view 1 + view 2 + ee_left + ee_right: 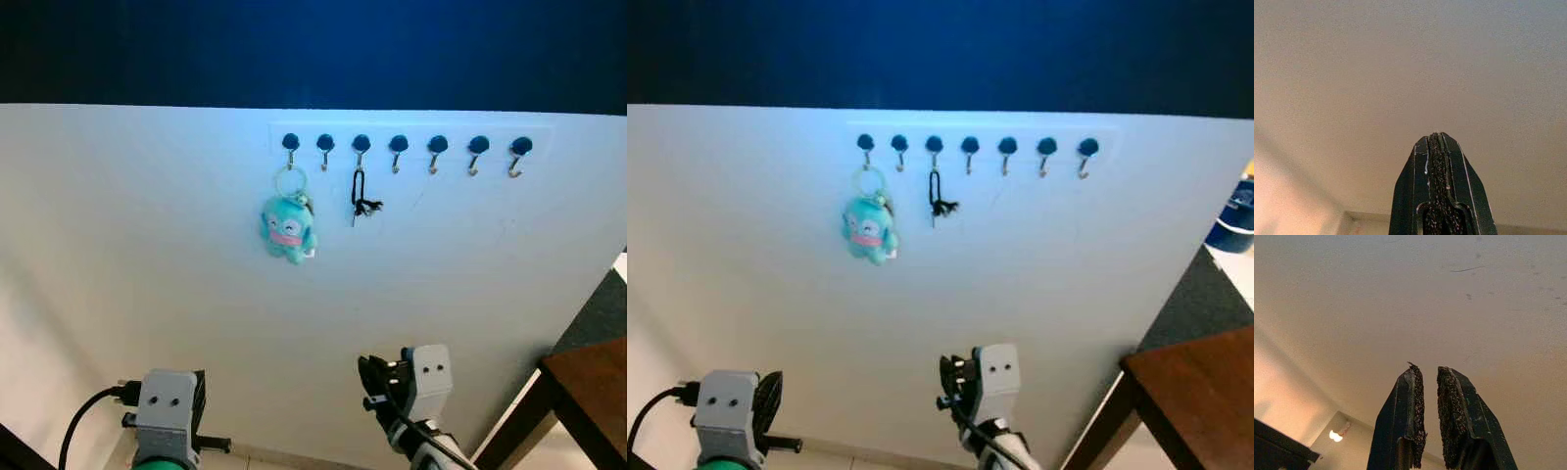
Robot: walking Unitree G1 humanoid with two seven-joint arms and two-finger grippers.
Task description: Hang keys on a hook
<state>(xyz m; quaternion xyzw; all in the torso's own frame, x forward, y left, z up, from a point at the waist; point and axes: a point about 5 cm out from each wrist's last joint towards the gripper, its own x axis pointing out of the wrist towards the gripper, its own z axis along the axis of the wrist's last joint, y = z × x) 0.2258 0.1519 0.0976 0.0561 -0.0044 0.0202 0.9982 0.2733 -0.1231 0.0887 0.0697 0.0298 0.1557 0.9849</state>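
**On the wall rack, the keys hang straight down**

On the white wall (147,245) ahead, the left eye view shows a row of seven hooks (399,147). The keys (361,196), a dark loop with a small bunch below, hang from the third hook from the left, their long axis vertical and the bunch pointing down, as gravity leaves them. A teal plush keychain (288,230) hangs by its ring from the first hook, just beside them. Both arms sit low, well apart from the rack, so the hanging looks done.

The right eye view adds a brown table (1205,392) at the right.

In the left wrist view, the left gripper (1438,139) faces bare wall, fingers pressed together and empty.

In the right wrist view, the right gripper (1429,374) has a narrow gap between its pads, seemingly holding nothing.
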